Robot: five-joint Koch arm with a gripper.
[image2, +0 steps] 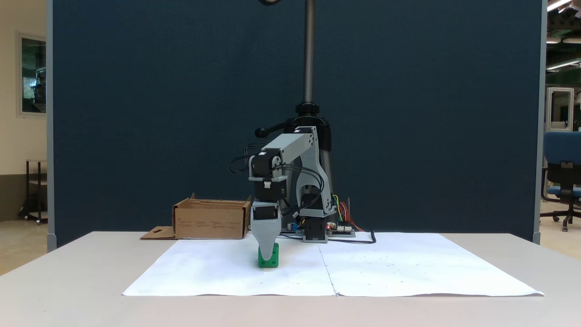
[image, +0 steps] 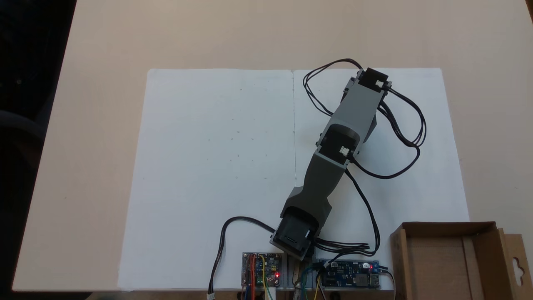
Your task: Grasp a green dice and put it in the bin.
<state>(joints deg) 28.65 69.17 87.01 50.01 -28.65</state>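
Pincer (image2: 267,250) points straight down onto the green dice (image2: 268,260) in a fixed view; its grip cannot be judged. From above, the arm (image: 333,154) hides both.

Even, soft room light falls from above; ceiling lamps (image2: 562,41) glow at the far right. The white paper (image: 216,166) looks slightly washed out. Shadows stay faint, and both views are sharp.
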